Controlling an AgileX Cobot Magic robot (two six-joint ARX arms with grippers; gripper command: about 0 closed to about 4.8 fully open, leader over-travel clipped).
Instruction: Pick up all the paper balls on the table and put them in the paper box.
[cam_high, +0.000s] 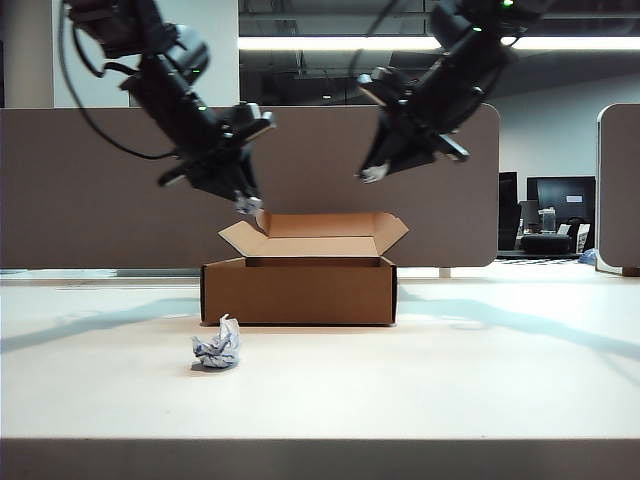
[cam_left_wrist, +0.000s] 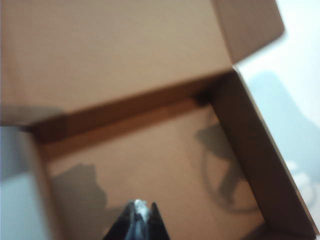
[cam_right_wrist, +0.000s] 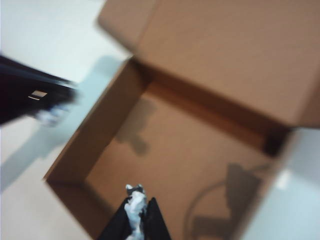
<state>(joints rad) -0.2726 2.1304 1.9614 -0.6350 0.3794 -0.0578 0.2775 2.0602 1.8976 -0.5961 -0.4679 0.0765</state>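
Observation:
The brown paper box (cam_high: 298, 290) stands open at the middle of the white table (cam_high: 450, 380), its flaps spread. One paper ball (cam_high: 218, 345) lies on the table in front of the box's left corner. My left gripper (cam_high: 246, 203) hangs above the box's left flap, shut on a paper ball (cam_left_wrist: 139, 209) over the box's bare floor (cam_left_wrist: 165, 165). My right gripper (cam_high: 374, 173) hovers higher, above the box's right side, shut on another paper ball (cam_right_wrist: 135, 205). In the right wrist view the box (cam_right_wrist: 210, 150) lies below and the left gripper (cam_right_wrist: 47, 116) shows blurred beside it.
A grey-brown partition panel (cam_high: 90, 190) runs behind the table. A second panel (cam_high: 620, 190) stands at the far right. Office desks and monitors (cam_high: 560, 200) show beyond.

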